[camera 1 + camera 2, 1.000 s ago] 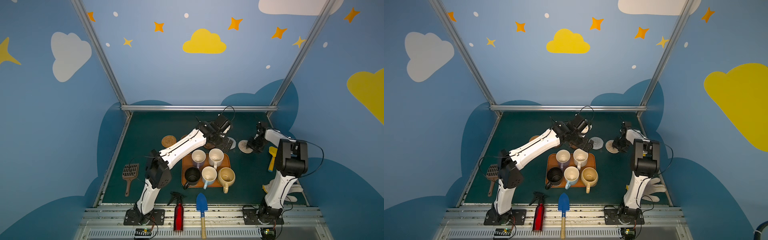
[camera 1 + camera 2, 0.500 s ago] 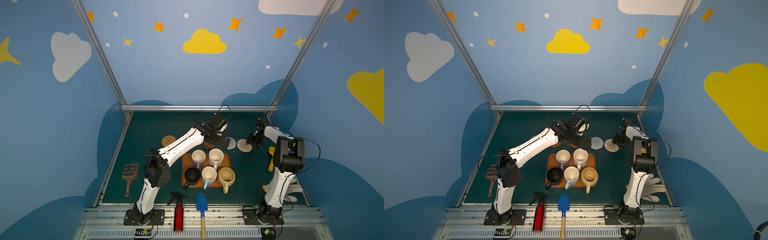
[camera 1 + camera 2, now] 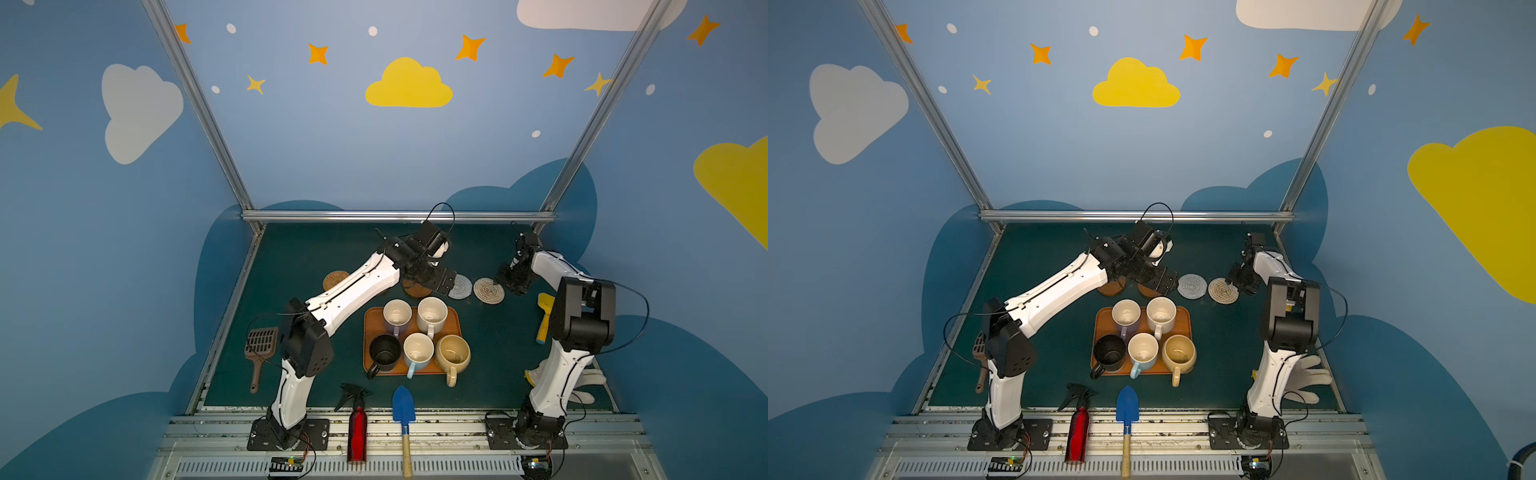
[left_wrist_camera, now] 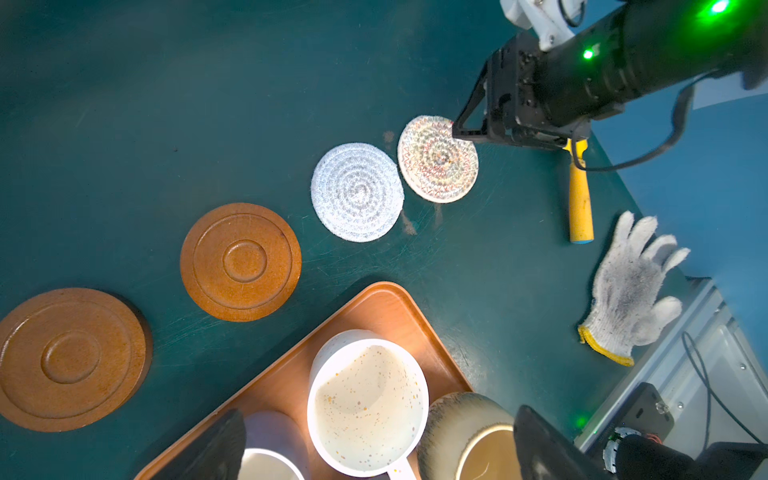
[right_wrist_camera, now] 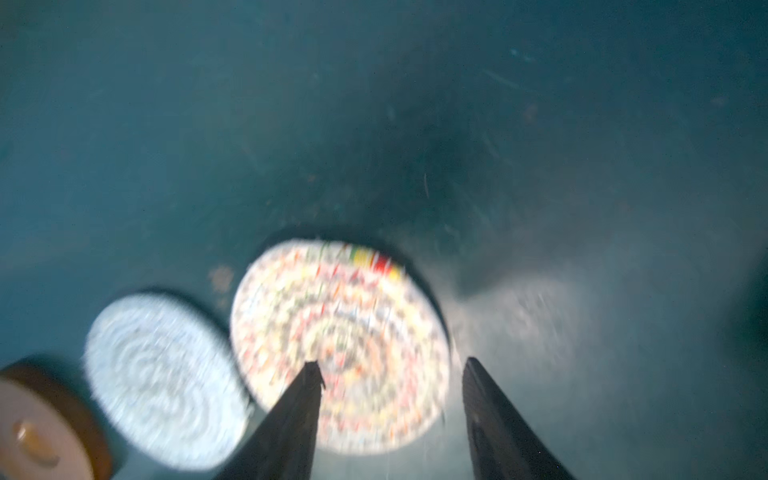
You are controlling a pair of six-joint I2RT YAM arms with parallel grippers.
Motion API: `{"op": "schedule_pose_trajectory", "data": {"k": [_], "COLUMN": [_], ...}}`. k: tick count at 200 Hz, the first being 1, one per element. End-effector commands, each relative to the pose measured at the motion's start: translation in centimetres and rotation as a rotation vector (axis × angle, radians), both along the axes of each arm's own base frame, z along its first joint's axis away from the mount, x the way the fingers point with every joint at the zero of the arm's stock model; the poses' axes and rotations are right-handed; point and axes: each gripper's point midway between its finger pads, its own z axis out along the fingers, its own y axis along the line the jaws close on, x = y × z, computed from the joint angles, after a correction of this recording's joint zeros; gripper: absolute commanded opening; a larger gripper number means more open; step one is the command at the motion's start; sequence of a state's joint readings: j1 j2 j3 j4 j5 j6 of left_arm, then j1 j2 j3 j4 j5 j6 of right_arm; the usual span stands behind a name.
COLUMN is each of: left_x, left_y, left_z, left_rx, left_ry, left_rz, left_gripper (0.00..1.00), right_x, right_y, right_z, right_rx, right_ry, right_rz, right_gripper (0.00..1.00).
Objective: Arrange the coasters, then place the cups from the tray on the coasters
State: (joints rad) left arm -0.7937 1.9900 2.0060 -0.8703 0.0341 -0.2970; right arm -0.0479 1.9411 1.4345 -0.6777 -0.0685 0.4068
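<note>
Pair of arms — left arm (image 3: 357, 286), right arm (image 3: 557, 374): white moulded link shells, black joint housings, black base plates (image 3: 286, 434) with silver screws, thin black cables (image 3: 647, 311) looping outside — green status light (image 4: 588, 54) glows on the right wrist housing.

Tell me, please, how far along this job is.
Done: a woven tan rattan coaster, two brown wooden coasters, a grey-white coiled rope coaster and a beige rope coaster lie in a rough line beyond the orange-brown tray. In hand: the open right gripper sits at the beige one's edge; the left gripper is open. Left: five mugs stand on the tray.
</note>
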Motion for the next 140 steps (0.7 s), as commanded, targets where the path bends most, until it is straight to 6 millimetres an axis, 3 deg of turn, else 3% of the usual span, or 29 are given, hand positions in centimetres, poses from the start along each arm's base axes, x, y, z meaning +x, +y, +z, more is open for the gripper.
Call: {"op": "schedule_pose_trajectory", "data": {"k": [1,39,60,140], "left_x": [-0.7,-1.1,-1.3,-1.7], "left_y": [0.4,0.2,0.1,1.1], "left_z": [1.4,1.6,1.5,1.6], "left_rx": [-0.035,-0.079,-0.08,-0.082], "left_ry": [-0.004,-0.003,0.005,-0.007], "left_rz": [0.0,-0.008,-0.01,0.009], "left_gripper": [1.0,1.0,1.0,1.0], "right_x": [-1.9,-3.7,-3.8,-2.9], "right_y": [2.0,6.6,7.9,7.0], "right_z": [1.0,0.4,-0.7,-3.6], "right_rx": [0.036,0.132,0.175,0.145], "right_ry": [-0.005,-0.025,-0.014,0.042], "right_rz": [0.049,0.097,0.093,0.068], "right_gripper": [0.48,0.46,0.42,0.35]}}
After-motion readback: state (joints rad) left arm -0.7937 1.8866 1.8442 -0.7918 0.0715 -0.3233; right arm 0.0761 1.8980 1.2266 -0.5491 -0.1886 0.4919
